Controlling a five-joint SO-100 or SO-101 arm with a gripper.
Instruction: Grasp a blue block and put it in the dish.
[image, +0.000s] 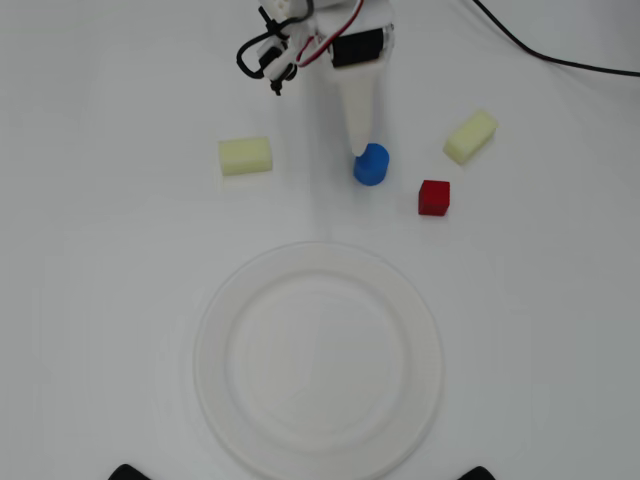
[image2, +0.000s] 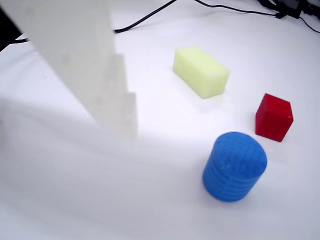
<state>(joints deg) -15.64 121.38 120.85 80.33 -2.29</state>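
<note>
Small bright blue cylinder block (image: 371, 164) not yet grasped; white round disposable plate (image: 214, 345) empty; white gripper (image: 360, 148) beside block, jaw opening cannot be told.

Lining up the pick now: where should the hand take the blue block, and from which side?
Grip the blue block across its curved side wall, coming down from above. It stands upright with its round top up; the red cube sits apart, leaving room around it.

blue block (image: 371, 165) upright on table; dish (image: 318, 358) empty
</note>
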